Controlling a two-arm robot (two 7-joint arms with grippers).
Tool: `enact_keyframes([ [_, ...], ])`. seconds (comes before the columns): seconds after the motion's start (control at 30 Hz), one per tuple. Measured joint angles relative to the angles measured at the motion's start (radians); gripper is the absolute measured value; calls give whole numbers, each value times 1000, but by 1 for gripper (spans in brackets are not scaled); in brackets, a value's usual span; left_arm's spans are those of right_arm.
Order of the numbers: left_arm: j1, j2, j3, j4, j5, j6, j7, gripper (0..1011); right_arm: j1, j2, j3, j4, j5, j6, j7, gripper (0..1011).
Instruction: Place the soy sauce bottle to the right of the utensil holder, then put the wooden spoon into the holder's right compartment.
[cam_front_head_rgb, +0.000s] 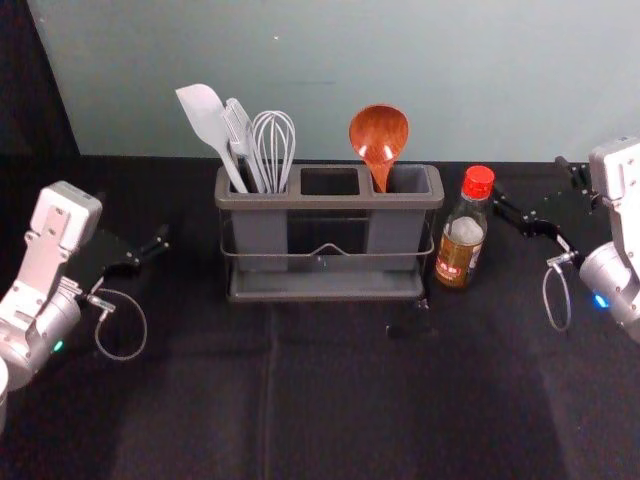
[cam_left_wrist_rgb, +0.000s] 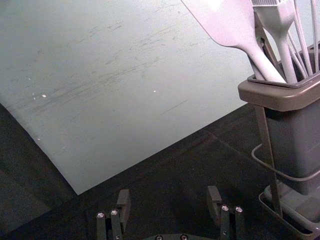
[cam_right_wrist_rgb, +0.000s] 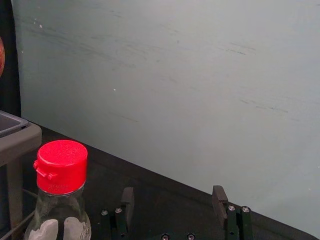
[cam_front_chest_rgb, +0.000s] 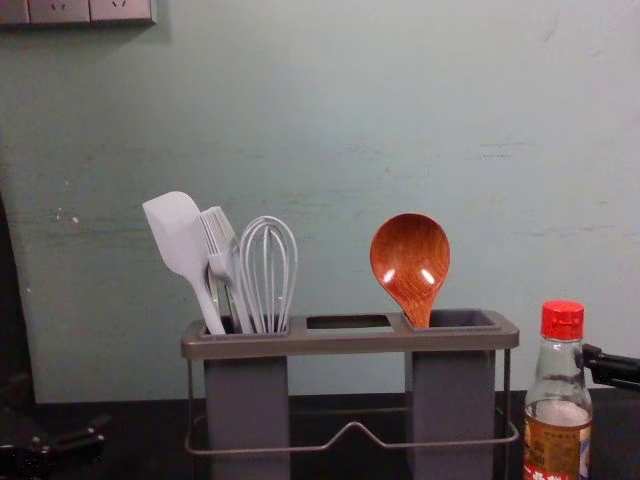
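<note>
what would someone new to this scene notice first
Probably the bright red cap on the soy sauce bottle, standing just right of the utensil holder. Next, likely the glossy wooden spoon, bowl up in the holder's right compartment. The pale spatula, brush and whisk bunched in its left compartment balance it.

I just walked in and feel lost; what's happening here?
The robot is holding nothing: its left gripper is open left of the utensil holder, its right gripper open to the right of the soy sauce bottle. The bottle stands right of the holder and the wooden spoon is in the right compartment; the job looks done.
</note>
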Motion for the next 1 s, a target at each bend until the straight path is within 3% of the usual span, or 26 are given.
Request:
enact_keyframes([
  [1.0,0,0,0,0,0,0,0,1005,-1,0,1,-1,-1,1,-2,1002],
])
